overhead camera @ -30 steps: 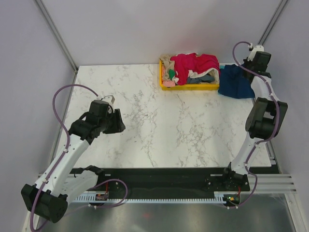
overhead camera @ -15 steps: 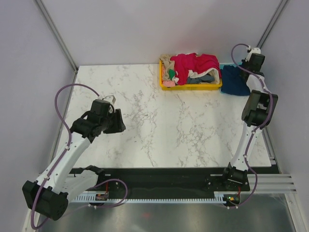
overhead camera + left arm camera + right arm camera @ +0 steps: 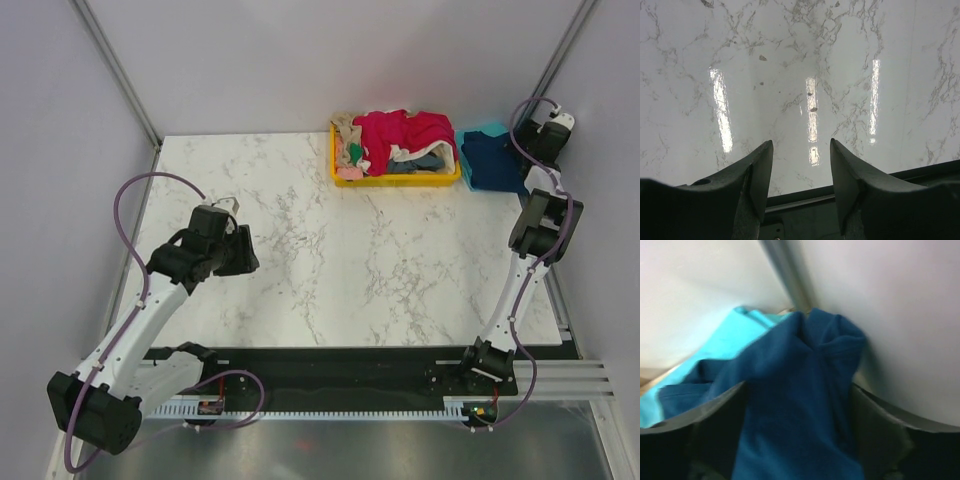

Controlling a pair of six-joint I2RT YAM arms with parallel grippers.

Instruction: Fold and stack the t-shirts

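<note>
A navy t-shirt (image 3: 492, 160) lies at the table's far right corner on top of a teal t-shirt (image 3: 489, 128). More t-shirts, a crimson-pink one (image 3: 405, 130) uppermost, are heaped in the yellow tray (image 3: 398, 181). My right gripper (image 3: 552, 126) is at the corner beside the navy t-shirt. In the right wrist view that gripper (image 3: 799, 387) stands open, its fingers wide apart, with the navy t-shirt (image 3: 800, 390) bunched loosely between them and the teal t-shirt (image 3: 740, 327) behind. My left gripper (image 3: 801, 150) hovers open over bare marble, nothing between its fingers.
The marble table (image 3: 330, 270) spans the middle. Grey walls and a metal corner post (image 3: 785, 275) stand right behind the right gripper. The black rail (image 3: 330, 365) runs along the near edge by the arm bases.
The right arm swung back toward the far right corner and its jaws went from shut to wide apart. The navy t-shirt shifted back and now lies on the teal one. The left arm stayed put.
</note>
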